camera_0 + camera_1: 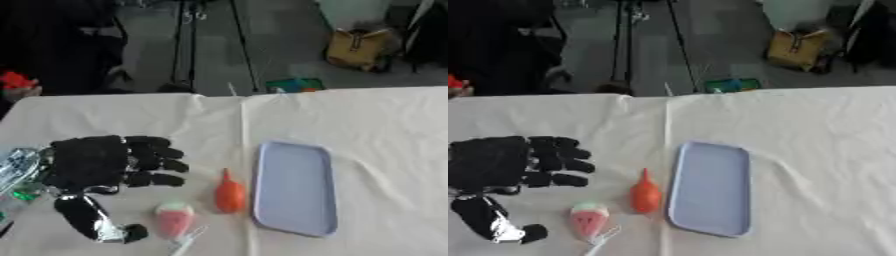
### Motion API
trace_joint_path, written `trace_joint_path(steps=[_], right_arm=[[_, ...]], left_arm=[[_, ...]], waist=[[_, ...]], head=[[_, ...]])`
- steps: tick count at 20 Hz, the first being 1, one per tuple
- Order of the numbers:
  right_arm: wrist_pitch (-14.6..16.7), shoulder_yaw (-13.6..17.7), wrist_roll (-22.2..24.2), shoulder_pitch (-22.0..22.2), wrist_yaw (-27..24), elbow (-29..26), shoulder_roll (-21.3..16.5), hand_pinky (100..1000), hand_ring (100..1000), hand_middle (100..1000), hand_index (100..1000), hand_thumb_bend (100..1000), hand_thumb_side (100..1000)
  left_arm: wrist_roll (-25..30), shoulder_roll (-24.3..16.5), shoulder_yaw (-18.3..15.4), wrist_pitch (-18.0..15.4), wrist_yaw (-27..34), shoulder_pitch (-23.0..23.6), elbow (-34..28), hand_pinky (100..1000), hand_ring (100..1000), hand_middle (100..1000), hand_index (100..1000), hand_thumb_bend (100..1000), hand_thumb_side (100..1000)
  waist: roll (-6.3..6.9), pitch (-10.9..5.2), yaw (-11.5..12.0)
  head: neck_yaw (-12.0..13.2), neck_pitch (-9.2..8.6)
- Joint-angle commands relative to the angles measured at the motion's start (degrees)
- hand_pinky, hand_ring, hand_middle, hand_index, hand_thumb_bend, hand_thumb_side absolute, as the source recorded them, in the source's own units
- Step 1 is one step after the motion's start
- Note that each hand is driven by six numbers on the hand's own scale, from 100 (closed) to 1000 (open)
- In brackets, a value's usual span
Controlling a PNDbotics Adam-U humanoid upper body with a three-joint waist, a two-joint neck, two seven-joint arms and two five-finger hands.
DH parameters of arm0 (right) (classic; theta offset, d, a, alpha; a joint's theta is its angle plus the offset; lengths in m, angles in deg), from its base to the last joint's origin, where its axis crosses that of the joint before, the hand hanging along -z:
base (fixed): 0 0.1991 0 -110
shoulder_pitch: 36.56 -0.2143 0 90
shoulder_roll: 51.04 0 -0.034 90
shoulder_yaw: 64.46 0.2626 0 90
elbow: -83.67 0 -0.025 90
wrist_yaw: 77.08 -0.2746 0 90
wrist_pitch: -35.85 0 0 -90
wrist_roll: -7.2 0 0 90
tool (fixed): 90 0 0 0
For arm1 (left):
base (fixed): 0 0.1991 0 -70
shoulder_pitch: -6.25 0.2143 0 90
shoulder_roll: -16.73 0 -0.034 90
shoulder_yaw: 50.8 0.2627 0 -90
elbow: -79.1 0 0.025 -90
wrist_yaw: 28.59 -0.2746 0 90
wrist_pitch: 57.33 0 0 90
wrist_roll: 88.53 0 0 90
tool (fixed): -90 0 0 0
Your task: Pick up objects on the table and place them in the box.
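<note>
the left robot hand (96,165) hovers released near the table's (385,130) left edge; the orange round bulb with a thin nozzle lies just rightward, long axis toward the far edge.

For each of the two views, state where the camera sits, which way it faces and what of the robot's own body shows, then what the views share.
Left eye view: in the head, looking down and forward across the table; the left hand shows at lower left, fingers spread open.
Right eye view: beside it in the head, facing the same way; the same hand sits closer to the left edge.
Shared: the orange round bulb with a thin nozzle, the pink wedge-shaped toy and the pale blue tray. The right hand shows in neither.
</note>
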Motion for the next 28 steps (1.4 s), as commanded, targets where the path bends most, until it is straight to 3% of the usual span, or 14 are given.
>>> trace_joint_path(steps=[1, 4, 9, 11, 12, 13, 14, 18, 24, 28], right_arm=[[0.1, 0.1, 0.3, -0.3, -0.3, -1.0, -1.3, 797, 826, 758, 850, 100, 878], [0.2, 0.1, 0.4, -0.3, -0.3, -1.0, -1.3, 798, 827, 758, 850, 100, 880], [0.3, 0.1, 0.5, -0.4, -0.4, -1.0, -1.1, 798, 826, 757, 850, 100, 881], [0.4, 0.1, 0.5, -0.3, -0.5, -1.0, -1.1, 798, 826, 757, 849, 100, 881], [0.4, 0.0, 0.5, -0.3, -0.5, -1.0, -1.1, 799, 827, 758, 850, 100, 880], [0.4, 0.0, 0.5, -0.3, -0.5, -1.0, -1.1, 799, 827, 758, 850, 100, 880], [0.4, 0.0, 0.5, -0.3, -0.5, -1.0, -1.1, 800, 827, 757, 850, 100, 881], [0.3, 0.0, 0.6, -0.3, -0.5, -1.0, -1.0, 801, 827, 757, 850, 100, 879], [0.2, 0.0, 0.8, -0.3, -0.5, -1.0, -0.9, 802, 827, 756, 845, 100, 877], [0.2, 0.0, 1.0, -0.3, -0.5, -1.0, -0.8, 804, 827, 756, 841, 100, 876]], left_arm=[[4.0, -0.2, 0.3, 5.0, 2.4, -0.9, -1.0, 1000, 1000, 955, 1000, 278, 1000], [7.3, 0.8, 0.5, 8.2, 4.4, -0.7, -1.9, 963, 985, 925, 1000, 209, 1000], [9.9, 2.3, 0.5, 12.2, 6.3, -0.3, -2.6, 938, 944, 883, 1000, 183, 1000], [11.9, 2.5, 0.8, 12.9, 7.1, 0.1, -3.0, 937, 942, 885, 1000, 227, 1000], [13.0, 2.4, 0.8, 13.1, 7.5, 0.2, -3.2, 951, 950, 896, 1000, 329, 977], [14.5, 2.3, 0.7, 13.2, 7.6, 0.2, -3.5, 951, 950, 896, 1000, 329, 977], [16.0, 2.2, 0.7, 13.2, 7.7, 0.3, -3.8, 971, 963, 914, 1000, 399, 962], [21.8, 2.0, 0.3, 13.2, 7.8, 0.6, -4.2, 996, 982, 947, 1000, 469, 963], [27.6, 1.4, -0.8, 12.6, 8.0, 1.3, -4.7, 1000, 1000, 989, 1000, 507, 957], [25.2, 1.6, -1.8, 12.2, 4.9, 1.6, -5.1, 1000, 1000, 988, 1000, 491, 928]], waist=[[-0.12, -0.77, 0.0], [-0.25, -0.63, -0.1], [-0.43, -0.46, -0.1], [-0.49, -0.42, -0.2], [-0.49, -0.41, -0.2], [-0.49, -0.42, -0.1], [-0.49, -0.41, -0.1], [-0.53, -0.36, -0.1], [-0.56, -0.32, 0.1], [-0.65, -0.21, 0.2]], head=[[0.2, -0.58], [0.2, -0.60], [0.2, -0.78], [0.2, -0.80], [0.2, -0.80], [0.2, -0.80], [0.2, -0.84], [0.1, -1.01], [0.0, -1.23], [0.0, -1.51]])
